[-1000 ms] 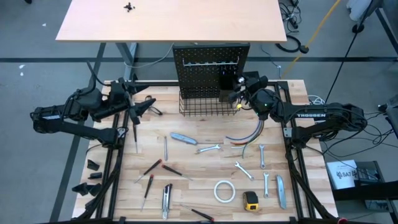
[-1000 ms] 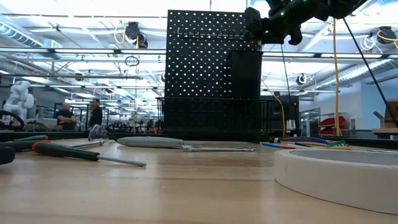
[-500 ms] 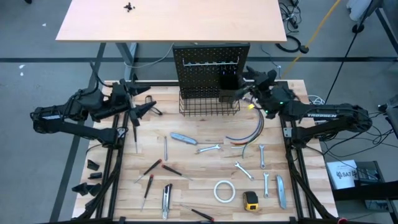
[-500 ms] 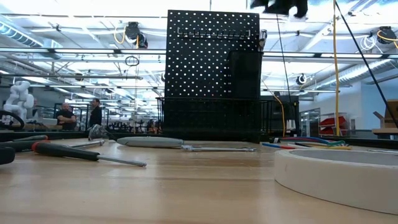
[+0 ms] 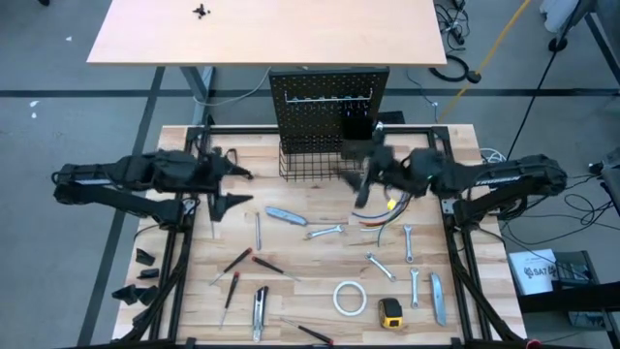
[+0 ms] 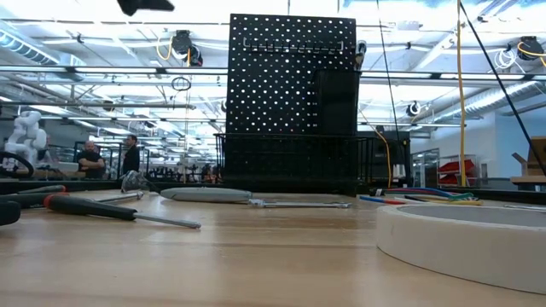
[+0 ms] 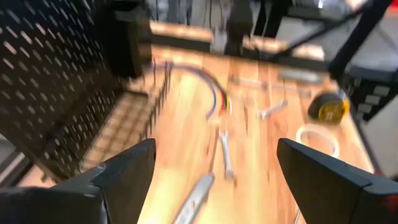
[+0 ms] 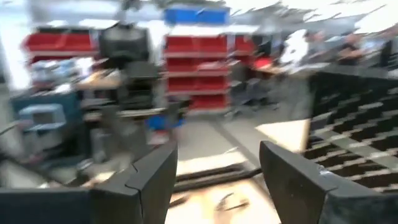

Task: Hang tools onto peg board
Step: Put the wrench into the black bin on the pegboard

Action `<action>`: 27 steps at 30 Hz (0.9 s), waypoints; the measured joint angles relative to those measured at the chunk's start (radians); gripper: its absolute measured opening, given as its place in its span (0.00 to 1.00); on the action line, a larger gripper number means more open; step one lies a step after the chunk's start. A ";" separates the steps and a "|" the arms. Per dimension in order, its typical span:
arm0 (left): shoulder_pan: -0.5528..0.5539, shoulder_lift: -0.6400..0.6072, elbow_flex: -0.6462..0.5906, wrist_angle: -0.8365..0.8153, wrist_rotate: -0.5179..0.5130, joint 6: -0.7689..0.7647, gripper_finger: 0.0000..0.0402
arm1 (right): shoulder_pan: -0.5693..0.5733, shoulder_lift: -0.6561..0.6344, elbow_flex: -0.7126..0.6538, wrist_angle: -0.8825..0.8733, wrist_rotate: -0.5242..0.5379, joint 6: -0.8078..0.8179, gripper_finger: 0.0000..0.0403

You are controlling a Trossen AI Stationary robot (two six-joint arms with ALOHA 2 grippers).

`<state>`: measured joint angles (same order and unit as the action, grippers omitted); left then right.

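Observation:
The peg board [image 5: 329, 102] stands upright at the table's far edge, with a wire basket [image 5: 310, 163] and a small bin [image 5: 356, 129] on its front; it also shows in the low view [image 6: 293, 94]. Tools lie flat on the table: a grey utility knife [image 5: 286, 215], wrenches [image 5: 326, 231] [image 5: 408, 242], screwdrivers [image 5: 239, 260], a white tape roll [image 5: 349, 298] and a yellow tape measure [image 5: 390, 312]. My right gripper [image 5: 361, 184] is open and empty, above the table in front of the basket. My left gripper [image 5: 232, 182] is open and empty, left of the basket.
A bundle of curved coloured wires [image 5: 387, 213] lies right of the table's centre, under my right arm. More wrenches [image 5: 380, 266] and knives [image 5: 438, 298] [image 5: 260, 312] lie toward the near edge. People stand in the room far behind the table [image 6: 111, 158].
My right gripper has drawn away from the peg board's bin, first up and toward the right edge, then swung down and toward the table's middle in front of the basket, turning as it went. My left gripper has shifted a little toward the near edge and right.

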<state>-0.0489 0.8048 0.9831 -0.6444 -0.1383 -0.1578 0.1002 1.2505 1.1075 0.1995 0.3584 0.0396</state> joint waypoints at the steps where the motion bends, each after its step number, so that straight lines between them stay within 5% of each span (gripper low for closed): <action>1: -0.005 0.002 -0.022 0.006 -0.008 -0.013 0.83 | 0.020 0.022 0.008 -0.021 0.000 0.019 0.56; 15: -0.173 -0.048 -0.449 0.350 0.026 -0.234 0.83 | 0.222 0.337 0.015 -0.107 -0.025 0.198 0.56; 21: -0.207 0.026 -0.530 0.519 0.029 -0.204 0.82 | 0.237 0.424 0.015 -0.242 -0.026 0.501 0.55; 27: -0.207 0.189 -0.549 0.737 0.040 -0.113 0.67 | 0.271 0.444 0.015 -0.399 0.040 0.688 0.49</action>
<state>-0.2558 0.9942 0.4343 0.0929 -0.0985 -0.2709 0.3716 1.6943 1.1225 -0.1996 0.3981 0.7273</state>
